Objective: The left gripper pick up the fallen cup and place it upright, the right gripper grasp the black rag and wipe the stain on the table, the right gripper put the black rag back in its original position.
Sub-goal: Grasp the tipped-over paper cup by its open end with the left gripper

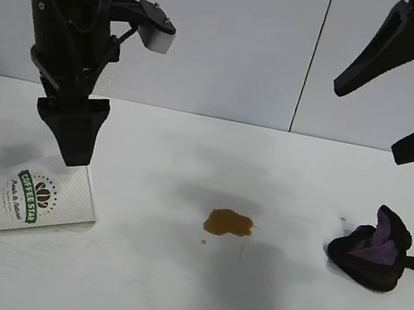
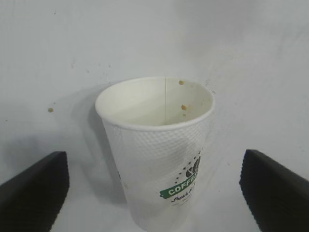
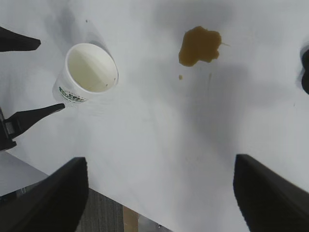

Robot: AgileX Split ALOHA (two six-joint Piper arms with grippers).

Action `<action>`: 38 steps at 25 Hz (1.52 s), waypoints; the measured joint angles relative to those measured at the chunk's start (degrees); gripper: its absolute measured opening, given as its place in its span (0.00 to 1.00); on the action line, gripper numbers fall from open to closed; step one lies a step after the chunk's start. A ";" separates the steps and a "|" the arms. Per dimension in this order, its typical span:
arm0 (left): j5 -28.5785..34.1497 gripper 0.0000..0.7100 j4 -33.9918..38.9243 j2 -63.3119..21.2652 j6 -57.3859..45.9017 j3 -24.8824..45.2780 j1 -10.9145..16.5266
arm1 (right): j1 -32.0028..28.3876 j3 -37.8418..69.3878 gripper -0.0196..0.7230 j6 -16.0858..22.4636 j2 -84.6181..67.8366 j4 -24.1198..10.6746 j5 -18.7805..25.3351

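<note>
Although nothing has yet been lifted, the cup (image 1: pixel 32 200) lies on its side at the near left of the white desk (image 1: pixel 165 300), mouth toward the middle of the desk and base toward the left edge. It is a thin, dimpled paper cup, so I judge it light, easily crushed and likely to roll; the textured wall should give fair grip. A hold across the body, a little below the rim where the wall is stiffer, looks the safest place, with gentle pressure only. Its green banner reads "COFFEE STAR", with a brown coffee-bean logo above and a line of smaller script below that is too fine to read.

Just above the cup hangs the left tool (image 1: pixel 72 143), pointing straight down; the left wrist view shows its fingers (image 2: pixel 34 188) spread wide on either side of the cup, not touching it.

Further right, near the middle, sits the brown stain (image 1: pixel 228 222) with a tiny droplet beside it. Right again lies the black rag (image 1: pixel 370 252), bunched, purple inside, soft and limp, its thin loop trailing toward the right edge.

Farthest and highest, the right tool (image 1: pixel 413 103) hangs above the rag, fingers spread, holding nothing.
</note>
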 joint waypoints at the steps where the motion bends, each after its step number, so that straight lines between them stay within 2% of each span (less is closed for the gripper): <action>1: -0.08 0.98 -0.05 0.00 0.00 0.00 0.00 | 0.00 0.00 0.79 0.00 0.00 0.00 -0.12; 17: -0.51 0.98 -0.09 0.24 -1.59 0.00 -0.05 | 0.00 0.00 0.79 0.00 0.00 0.00 -0.11; 29: -0.83 0.98 0.00 6.25 -2.00 0.13 -0.05 | 0.00 0.00 0.79 0.00 0.00 0.00 -0.11; 38: -4.60 0.98 0.05 9.45 -1.74 0.68 -0.05 | 0.00 0.00 0.79 0.00 0.00 0.00 -0.11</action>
